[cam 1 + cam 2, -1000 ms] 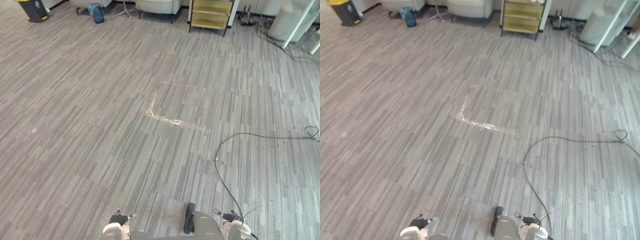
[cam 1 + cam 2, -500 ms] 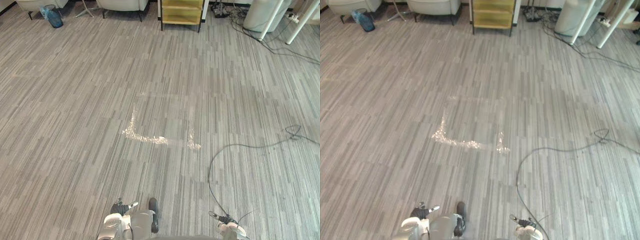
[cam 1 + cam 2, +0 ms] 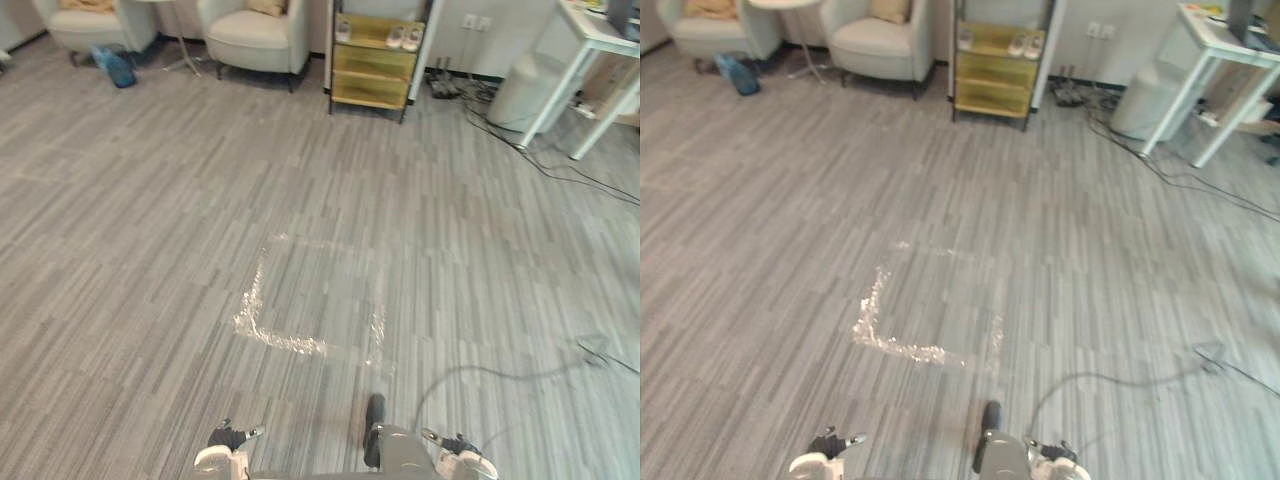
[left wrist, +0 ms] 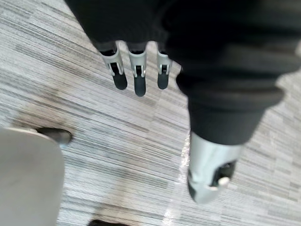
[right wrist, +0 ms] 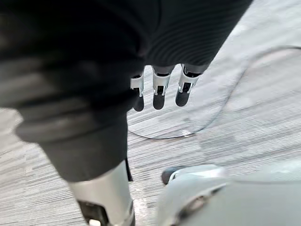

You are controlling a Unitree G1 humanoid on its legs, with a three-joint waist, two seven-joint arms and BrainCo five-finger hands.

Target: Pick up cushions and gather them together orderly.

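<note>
Tan cushions sit apart in the eye views: one cushion [image 3: 267,6] on the pale armchair [image 3: 252,35] at 12 o'clock, another cushion [image 3: 710,8] on the second armchair [image 3: 712,32] at 11 o'clock, each on its own seat with a small round table [image 3: 788,5] between the chairs. So as they lie, they are not gathered, and carrying one to the other looks to be what is left. Both look soft and squarish, plump fabric against smooth padded upholstery.

Still in the eye views, the carpet [image 3: 150,220] is striped grey, flat and short-piled, with a shiny tape outline [image 3: 300,320] at its centre. A yellow wooden shelf [image 3: 372,65] stands at 1 o'clock, a white worktop [image 3: 1220,40] at 2 o'clock, a blue bottle [image 3: 116,68] by the far chair.

Left wrist view: the left hand [image 4: 221,84] hangs over carpet, its fingers [image 4: 136,70] straight and loose, holding nothing; hard silver metal with dark rubbery tips under a ribbed cover.

Right wrist view: the right hand [image 5: 84,84] likewise hangs empty, fingers [image 5: 159,92] relaxed and straight above the carpet
</note>
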